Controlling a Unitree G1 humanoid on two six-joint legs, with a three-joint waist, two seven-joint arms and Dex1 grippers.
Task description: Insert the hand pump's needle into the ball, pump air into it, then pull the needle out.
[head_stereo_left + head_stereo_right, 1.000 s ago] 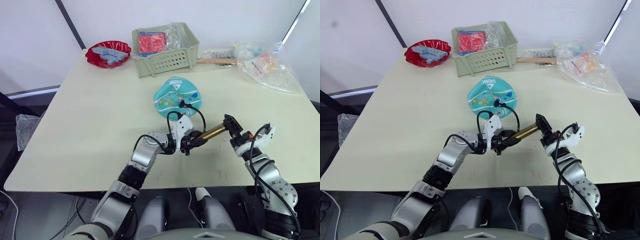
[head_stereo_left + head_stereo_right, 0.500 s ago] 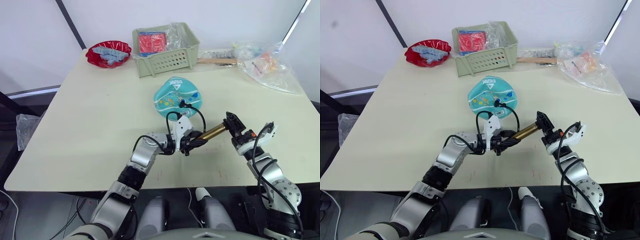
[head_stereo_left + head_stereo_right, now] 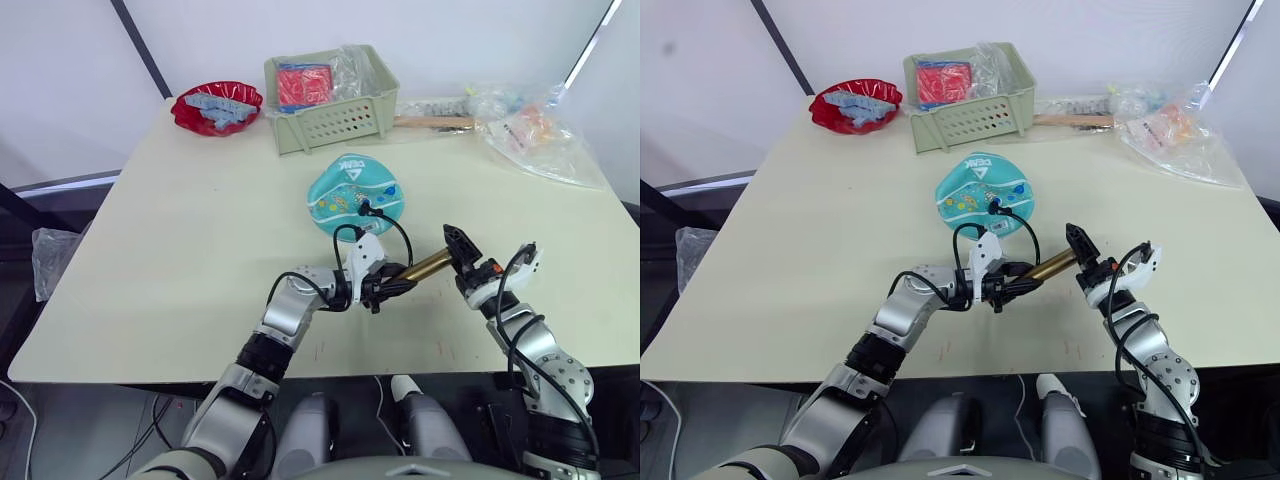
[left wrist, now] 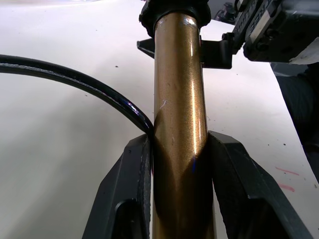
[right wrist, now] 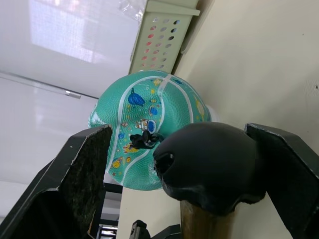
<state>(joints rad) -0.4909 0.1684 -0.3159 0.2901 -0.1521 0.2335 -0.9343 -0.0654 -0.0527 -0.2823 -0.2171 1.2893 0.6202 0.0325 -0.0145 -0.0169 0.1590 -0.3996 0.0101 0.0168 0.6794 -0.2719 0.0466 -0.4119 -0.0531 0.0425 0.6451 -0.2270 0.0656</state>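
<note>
Right end effector (image 3: 456,243) has closed in on the hand pump (image 3: 424,265); fingers spread, straddling its black handle end. Left end effector (image 3: 383,288) stays clamped on the barrel. Ball (image 3: 354,194) lies beyond the pump on the surface (image 3: 180,230), hose plugged in.

we count one table (image 3: 180,250), and on it one teal ball (image 3: 352,192) near its middle. one hand pump (image 3: 425,266) is over the table in front of the ball, with one black hose (image 3: 402,236) looping from it to the ball, and one needle fitting (image 5: 143,139) sits in the ball. we count two grippers, the left gripper (image 3: 385,288) and the right gripper (image 3: 460,252), one at each end of the pump. along the table's far edge we count one green basket (image 3: 330,100), one red bowl (image 3: 216,107) near the far left corner, one wooden stick (image 3: 432,122), and a heap of clear plastic bags (image 3: 535,135) at the far right corner, which we cannot tell apart to count.
</note>
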